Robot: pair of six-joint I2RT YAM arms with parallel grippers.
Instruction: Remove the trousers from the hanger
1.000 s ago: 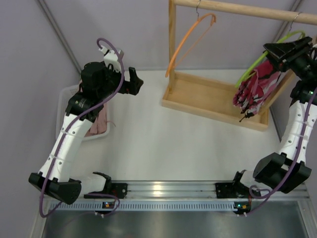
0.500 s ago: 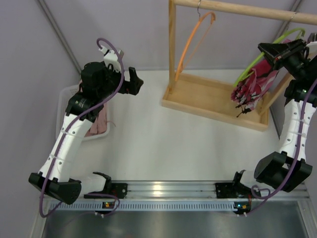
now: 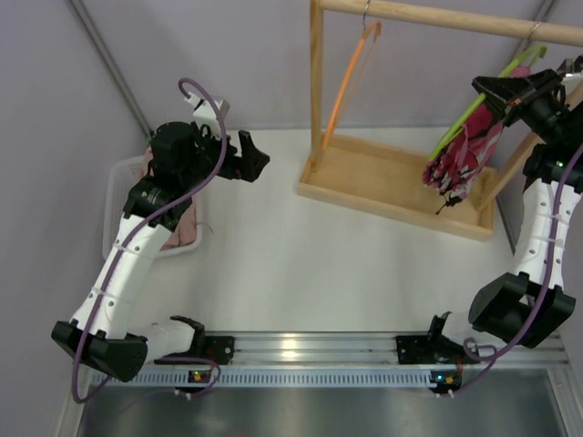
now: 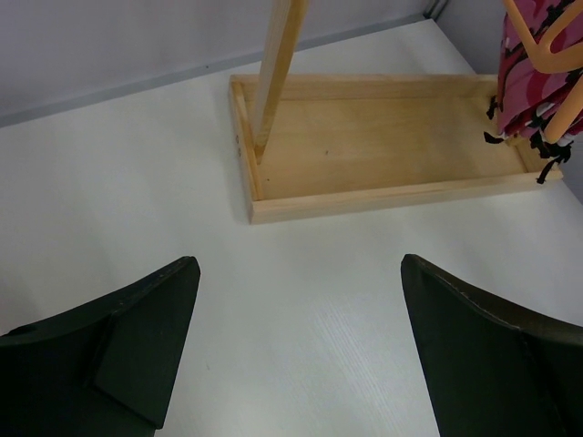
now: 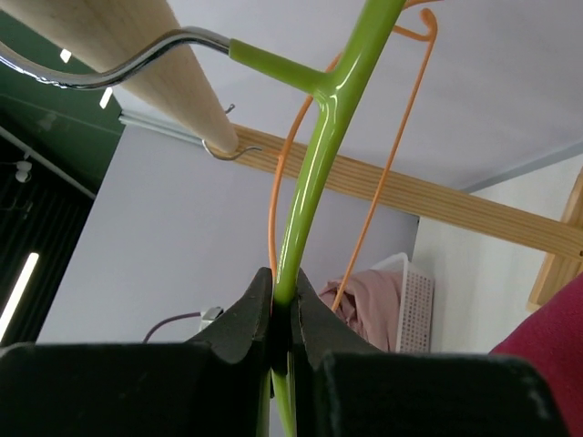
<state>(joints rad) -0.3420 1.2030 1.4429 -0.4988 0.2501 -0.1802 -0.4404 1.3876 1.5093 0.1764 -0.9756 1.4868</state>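
Hovers the left gripper (image 4: pixel 299 273), jaws wide open, over the counter (image 3: pixel 273 264); pinches the slim arm of the hanger (image 5: pixel 314 164) in the closed jaws of the right gripper (image 5: pixel 284 305) just under the rail (image 5: pixel 146 64), with the trousers (image 3: pixel 465 155) dangling below, risking slip on glossy plastic or a snagged hook (image 5: pixel 109 68).

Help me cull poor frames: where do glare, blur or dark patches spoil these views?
Top external: even light, only a bright reflection on the silver metal rail. Left wrist: wooden rack base sharp, the open left gripper nearly featureless black. Right wrist: glossy streak on the thin lime-green hanger; the right gripper, shut on it, is backlit and dark.
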